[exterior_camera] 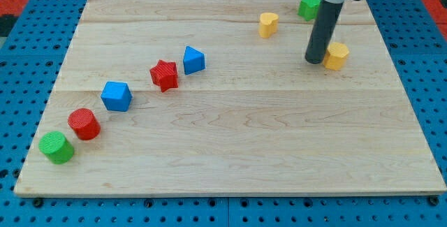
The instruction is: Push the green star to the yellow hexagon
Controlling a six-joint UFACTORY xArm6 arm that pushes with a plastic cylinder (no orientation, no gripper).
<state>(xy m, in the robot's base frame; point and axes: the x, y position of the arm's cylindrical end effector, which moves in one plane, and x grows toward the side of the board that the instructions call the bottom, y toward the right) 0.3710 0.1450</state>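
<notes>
The green star (pixel 308 7) sits near the view's top right, partly hidden behind the rod. The yellow hexagon (pixel 337 56) lies below it, towards the view's right. My tip (pixel 316 61) rests on the board just left of the yellow hexagon, touching or nearly touching it, and well below the green star.
A yellow heart-like block (pixel 268 24) lies left of the green star. A blue block (pixel 193 60), red star (pixel 165 75), blue cube (pixel 116 96), red cylinder (pixel 84 123) and green cylinder (pixel 56 147) run diagonally to the view's bottom left on the wooden board (pixel 230 143).
</notes>
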